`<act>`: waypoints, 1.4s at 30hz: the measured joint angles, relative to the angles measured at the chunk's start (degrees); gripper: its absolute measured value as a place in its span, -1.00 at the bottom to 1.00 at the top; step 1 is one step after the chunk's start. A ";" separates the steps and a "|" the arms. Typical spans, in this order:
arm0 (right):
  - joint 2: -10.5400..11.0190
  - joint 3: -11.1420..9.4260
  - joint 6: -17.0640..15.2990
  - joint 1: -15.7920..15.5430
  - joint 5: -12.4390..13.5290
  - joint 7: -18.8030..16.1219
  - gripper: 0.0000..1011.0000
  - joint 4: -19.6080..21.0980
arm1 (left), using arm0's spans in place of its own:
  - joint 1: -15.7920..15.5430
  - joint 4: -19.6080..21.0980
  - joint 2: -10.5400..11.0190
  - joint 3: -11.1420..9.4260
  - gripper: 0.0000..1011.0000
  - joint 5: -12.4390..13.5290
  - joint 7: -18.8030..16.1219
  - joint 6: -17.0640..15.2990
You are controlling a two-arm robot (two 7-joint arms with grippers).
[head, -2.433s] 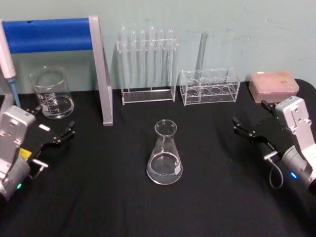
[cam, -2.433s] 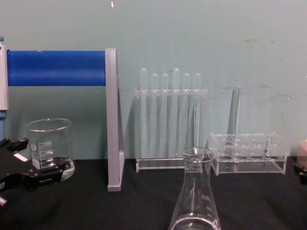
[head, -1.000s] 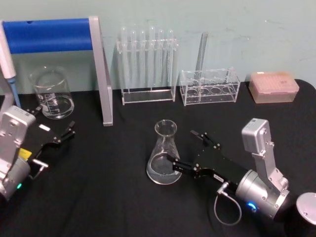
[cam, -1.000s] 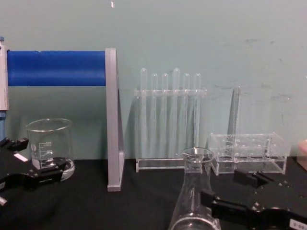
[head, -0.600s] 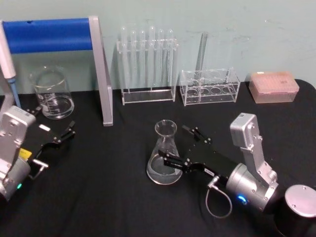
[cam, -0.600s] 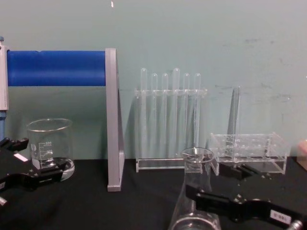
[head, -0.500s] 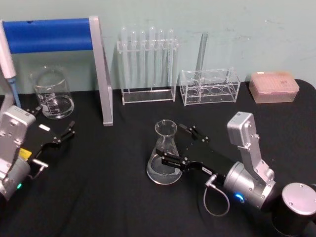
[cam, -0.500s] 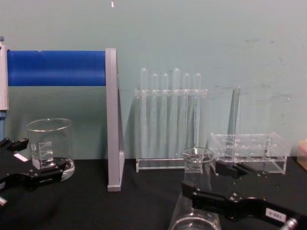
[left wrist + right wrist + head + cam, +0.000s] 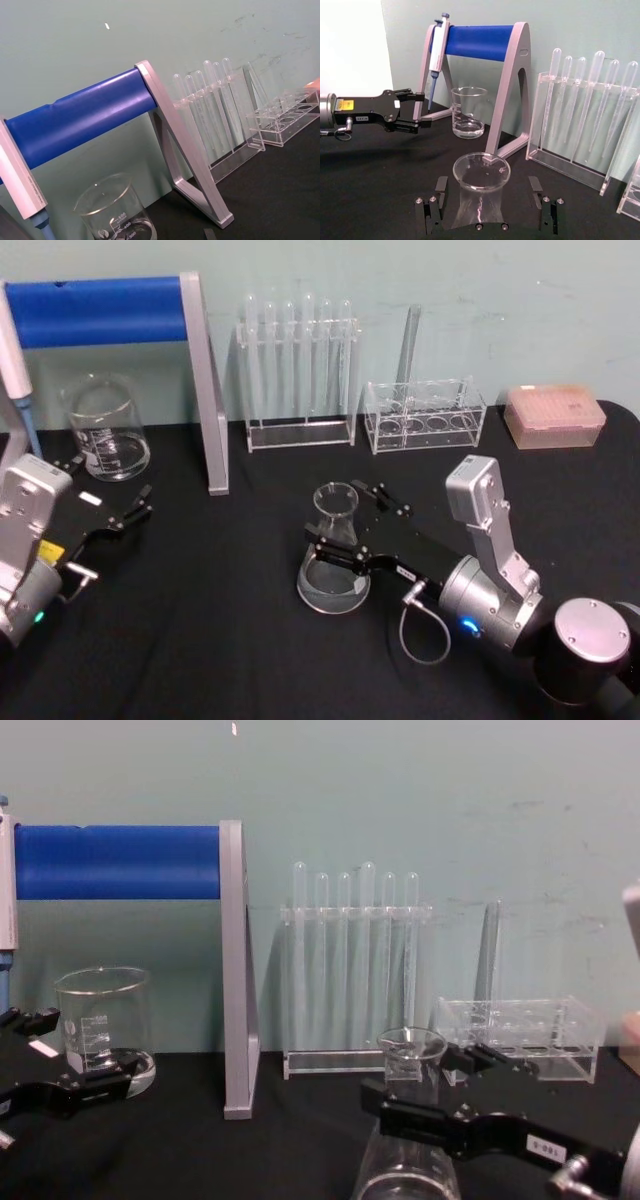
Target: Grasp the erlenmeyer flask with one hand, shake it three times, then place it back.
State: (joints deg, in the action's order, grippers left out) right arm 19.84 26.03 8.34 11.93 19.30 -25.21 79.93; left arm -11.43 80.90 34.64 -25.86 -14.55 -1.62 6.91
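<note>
The right gripper (image 9: 335, 510) is straddling the neck of the upright flask (image 9: 333, 578), fingers (image 9: 336, 551) spread either side, while the left gripper (image 9: 424, 108) is idling open, well apart.

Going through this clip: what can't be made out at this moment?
Contact: head view, the right end effector straddles the flask neck, jaws apart; clear glass hides whether either touches.
Flask base: chest view, cut off by the bottom edge.
Beaker markings: head view, too small to read.
Left end effector, parked by the beaker: its label is too small to read.
</note>
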 joint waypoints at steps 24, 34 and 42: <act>-0.64 -0.80 0.08 -0.12 -0.44 -0.94 0.94 0.12 | 0.00 0.00 0.00 0.00 0.98 0.00 0.00 0.00; -0.60 -0.74 0.08 -0.12 -0.40 -0.84 0.39 0.15 | 0.00 0.00 0.00 0.00 0.98 0.00 0.00 0.00; -0.57 -0.73 0.06 -0.12 -0.37 -0.80 -0.07 0.15 | 0.00 0.00 0.00 0.00 0.98 0.00 0.00 0.00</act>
State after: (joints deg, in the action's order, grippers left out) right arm 19.28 25.29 8.40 11.81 18.93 -26.00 80.09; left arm -11.43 80.90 34.65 -25.86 -14.55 -1.62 6.91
